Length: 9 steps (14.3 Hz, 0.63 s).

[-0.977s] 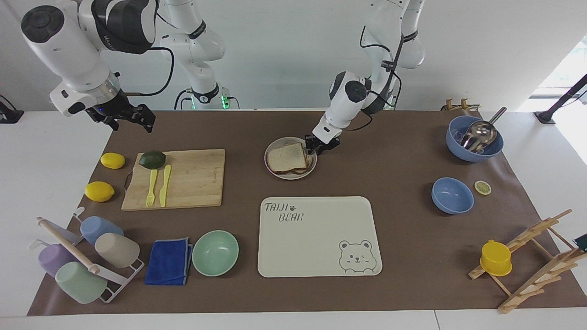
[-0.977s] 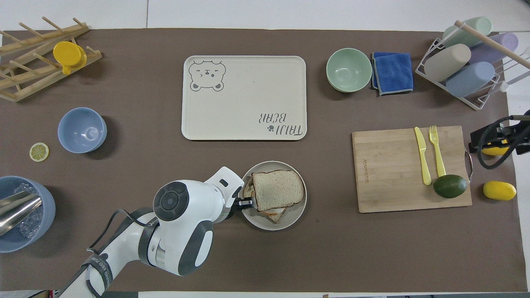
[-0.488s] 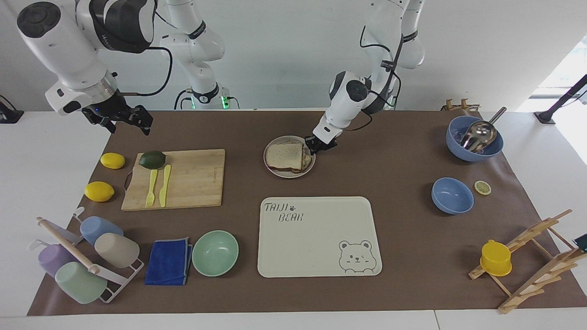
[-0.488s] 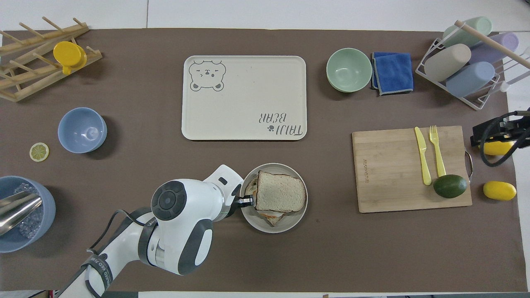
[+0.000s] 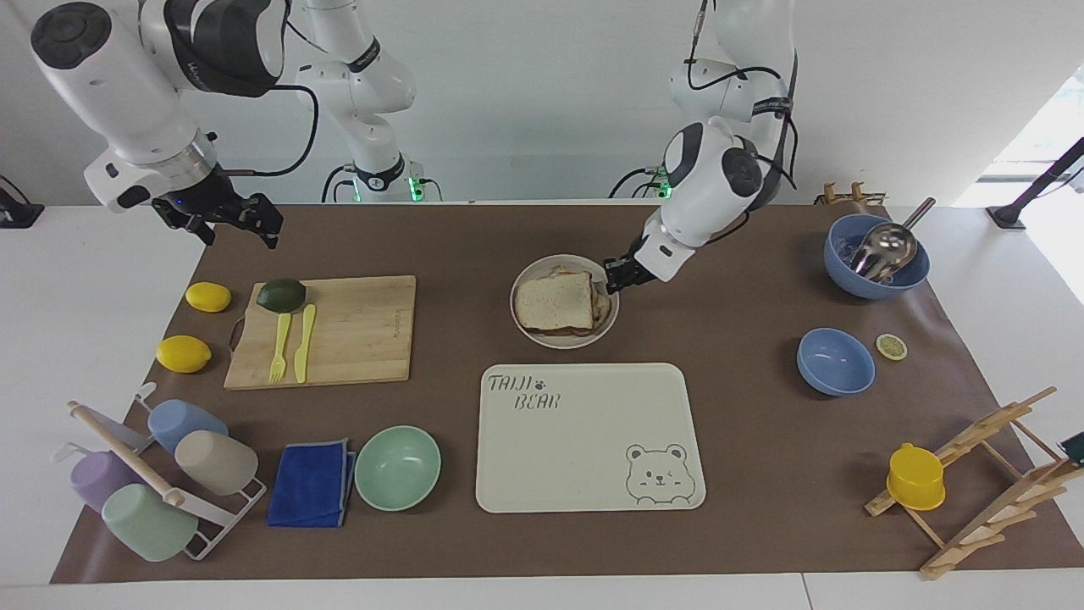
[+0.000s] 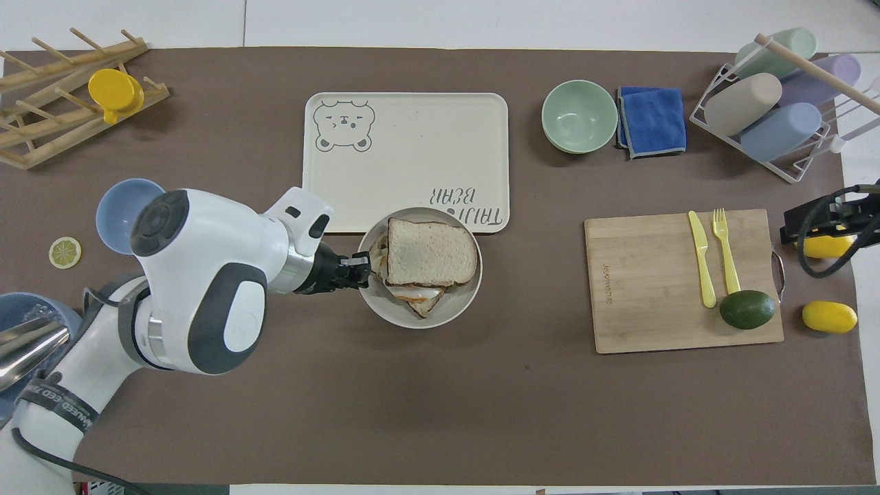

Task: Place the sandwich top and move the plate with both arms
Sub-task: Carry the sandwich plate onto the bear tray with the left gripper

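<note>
while we carry: left gripper (image 5: pixel 616 277) pinches the plate (image 5: pixel 542 337) rim, frame centre
sandwich top (image 5: pixel 555 302): soft, loose, slides; we hold level
right gripper (image 5: pixel 222 213): upper left, waiting, grip open

left pincer (image 5: pixel 611 276) clamped – right pincer (image 5: pixel 229 222) raised

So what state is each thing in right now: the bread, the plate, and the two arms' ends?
Sandwich top: laid on the sandwich, on the plate.
Plate: gripped at its rim, seemingly lifted.
Left tool: shut on the plate.
Right tool: open, empty, waiting in the air.
</note>
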### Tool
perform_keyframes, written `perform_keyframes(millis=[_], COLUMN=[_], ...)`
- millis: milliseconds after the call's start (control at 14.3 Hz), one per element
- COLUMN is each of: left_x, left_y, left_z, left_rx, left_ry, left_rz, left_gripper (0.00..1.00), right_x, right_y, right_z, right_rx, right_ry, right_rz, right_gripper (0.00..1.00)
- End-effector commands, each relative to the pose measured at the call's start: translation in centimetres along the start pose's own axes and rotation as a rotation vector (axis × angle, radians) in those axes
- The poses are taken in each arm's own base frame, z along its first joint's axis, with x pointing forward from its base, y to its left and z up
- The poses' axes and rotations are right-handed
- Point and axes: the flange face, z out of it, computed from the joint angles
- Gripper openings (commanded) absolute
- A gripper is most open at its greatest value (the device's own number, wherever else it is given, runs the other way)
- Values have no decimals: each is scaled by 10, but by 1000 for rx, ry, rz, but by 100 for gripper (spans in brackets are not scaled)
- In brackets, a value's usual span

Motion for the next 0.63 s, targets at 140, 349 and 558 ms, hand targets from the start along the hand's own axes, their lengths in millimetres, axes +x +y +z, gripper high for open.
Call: perform_keyframes(millis=[140, 349, 558], left_x=[97, 151, 166], left_y=[-3, -10, -18], left_z=[-18, 15, 35], left_rx=[-28, -25, -24], left_ry=[11, 21, 43], left_rz=[-2, -29, -43], left_gripper=[0, 0, 0], right_x=[-7, -7, -8], right_y=[-6, -5, -8], right_z=[-13, -13, -14], right_rx=[50, 51, 50], right_ry=[29, 29, 32], right_rz=[-33, -28, -28], right_gripper=[100, 100, 100])
